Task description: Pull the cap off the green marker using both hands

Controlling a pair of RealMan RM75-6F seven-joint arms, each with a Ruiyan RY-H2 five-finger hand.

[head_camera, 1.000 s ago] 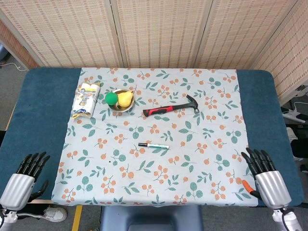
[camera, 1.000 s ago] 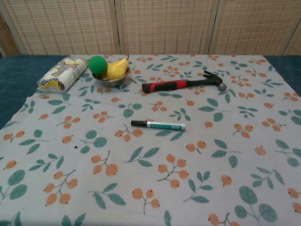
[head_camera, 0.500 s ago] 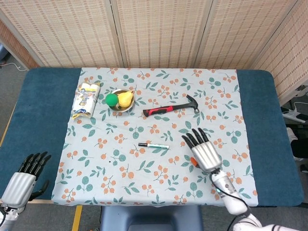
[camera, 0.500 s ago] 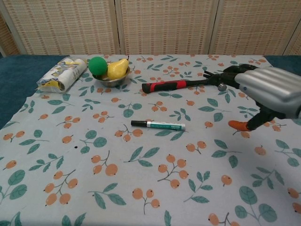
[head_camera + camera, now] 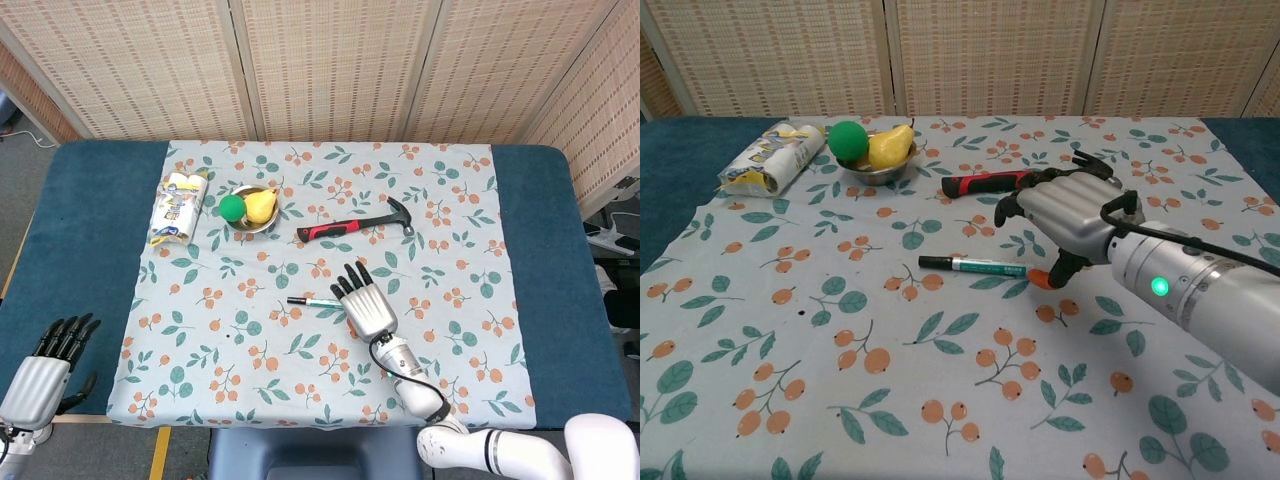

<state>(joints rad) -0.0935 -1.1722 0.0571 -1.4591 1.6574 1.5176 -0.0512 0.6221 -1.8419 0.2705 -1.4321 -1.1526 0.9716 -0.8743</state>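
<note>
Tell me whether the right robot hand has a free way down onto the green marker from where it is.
Probably yes. The right robot hand hovers open right at the green marker, at its capless end, with only bare cloth around it. The hammer lies further back, out of the path.

The marker lies flat near the tabletop's centre, black cap still on, pointing toward 9 o'clock, white-and-green barrel toward 3.
</note>
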